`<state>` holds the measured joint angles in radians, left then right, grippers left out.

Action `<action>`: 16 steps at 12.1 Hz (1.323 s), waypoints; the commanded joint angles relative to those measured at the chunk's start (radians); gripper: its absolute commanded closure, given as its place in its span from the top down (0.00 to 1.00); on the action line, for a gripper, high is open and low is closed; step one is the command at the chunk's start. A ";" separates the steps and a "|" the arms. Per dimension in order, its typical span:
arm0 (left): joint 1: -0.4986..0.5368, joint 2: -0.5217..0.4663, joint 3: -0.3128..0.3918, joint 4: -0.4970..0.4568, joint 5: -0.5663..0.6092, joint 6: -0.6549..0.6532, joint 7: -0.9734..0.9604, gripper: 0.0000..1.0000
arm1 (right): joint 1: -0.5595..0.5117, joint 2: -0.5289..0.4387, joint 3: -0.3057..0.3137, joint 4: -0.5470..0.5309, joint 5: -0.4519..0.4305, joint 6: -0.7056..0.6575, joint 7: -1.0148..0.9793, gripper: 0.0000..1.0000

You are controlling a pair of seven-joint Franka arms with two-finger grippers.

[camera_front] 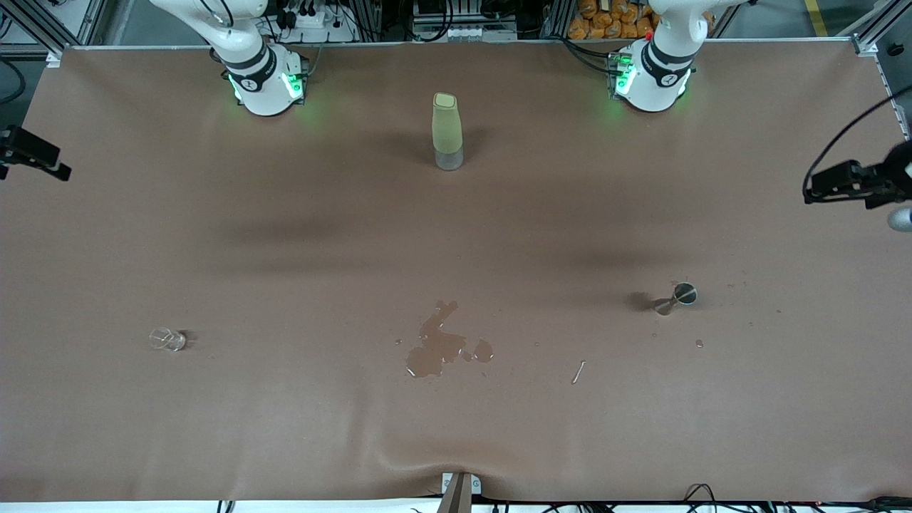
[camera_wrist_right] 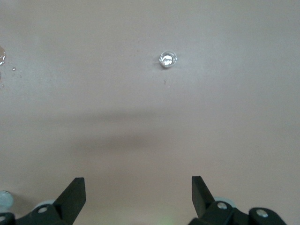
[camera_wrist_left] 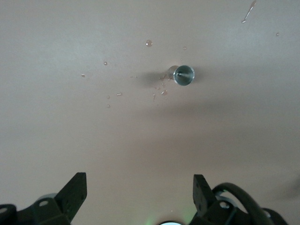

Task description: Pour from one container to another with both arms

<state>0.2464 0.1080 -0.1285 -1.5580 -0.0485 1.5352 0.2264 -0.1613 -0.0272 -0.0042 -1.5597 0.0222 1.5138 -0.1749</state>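
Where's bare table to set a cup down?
Bare: the wide band between the green bottle and the puddle; also between the small glass and the puddle. Wet between the puddle and the metal jigger: scattered droplets.

brown paper-ish cover (camera_front: 456, 235) over the whole table, aluminium framing (camera_front: 43, 28) and cables (camera_front: 702, 491) around the edges

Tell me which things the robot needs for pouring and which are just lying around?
For the pouring:
- small clear glass
- metal measuring cup
- left gripper, open, high above the metal cup
- right gripper, open, high above the glass

Probably just lying about:
- tall green bottle
- puddle on the brown table
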 commanded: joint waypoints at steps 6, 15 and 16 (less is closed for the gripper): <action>0.211 0.163 -0.007 -0.249 -0.373 0.309 0.701 1.00 | -0.205 0.154 0.015 0.000 0.085 0.124 -0.472 1.00; 0.341 0.597 -0.010 -0.186 -0.825 0.278 1.753 0.85 | -0.342 0.300 0.015 -0.153 0.342 0.431 -1.062 1.00; 0.341 0.613 -0.010 -0.185 -0.841 0.276 1.847 0.78 | -0.348 0.302 0.015 -0.193 0.393 0.484 -1.139 1.00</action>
<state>0.5767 0.6904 -0.1301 -1.7750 -0.8513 1.8412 1.9428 -0.4781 0.2894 -0.0068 -1.6703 0.3383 1.9210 -1.1933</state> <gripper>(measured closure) 0.123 0.000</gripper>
